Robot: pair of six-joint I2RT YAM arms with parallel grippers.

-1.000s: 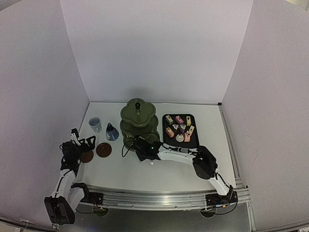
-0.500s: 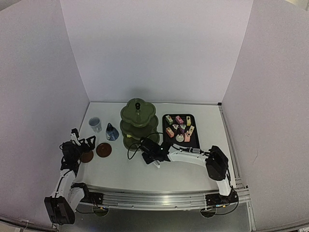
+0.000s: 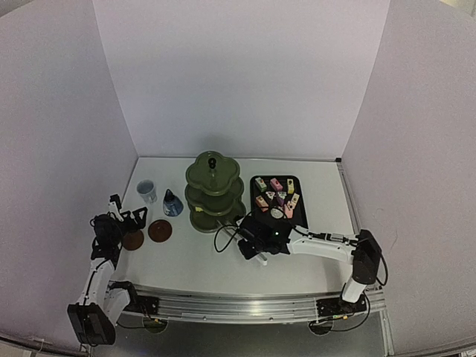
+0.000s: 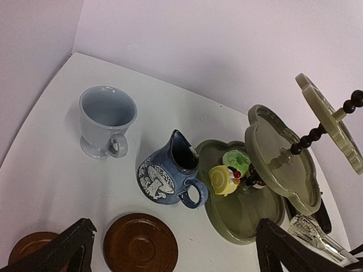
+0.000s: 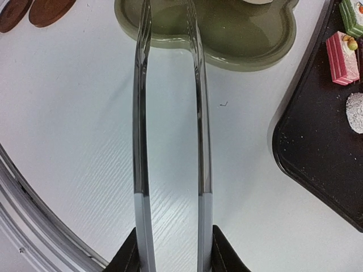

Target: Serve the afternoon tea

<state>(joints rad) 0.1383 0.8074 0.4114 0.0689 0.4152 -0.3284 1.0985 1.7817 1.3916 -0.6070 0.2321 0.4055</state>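
The right gripper is clamped on the handle end of the metal tongs. The two blades stand apart and run out over the white table toward the lowest tier of the green stand. The blade tips lie past the top of the wrist view, so it cannot be told whether they carry anything. The black tray sits just to the right of the blades, with the remaining cakes clustered on it. A yellow cake and a green cake already rest on the stand's bottom tier. The left gripper hangs with its fingers wide apart and nothing between them, above the two coasters. The cup and the jug stand just beyond the coasters, beside the stand. Judgement: the step in hand is moving cakes from tray to stand, and most of them are not yet moved. To do it well, the blades should straddle one cake at the near edge of the cluster without touching its neighbours. The squeeze should be only firm enough to hold. The lift should clear the tray rim before swinging across. The cake should be set on a bare part of a tier, apart from those already there. The blades should keep off the stand's edge, since a knock could tip it.
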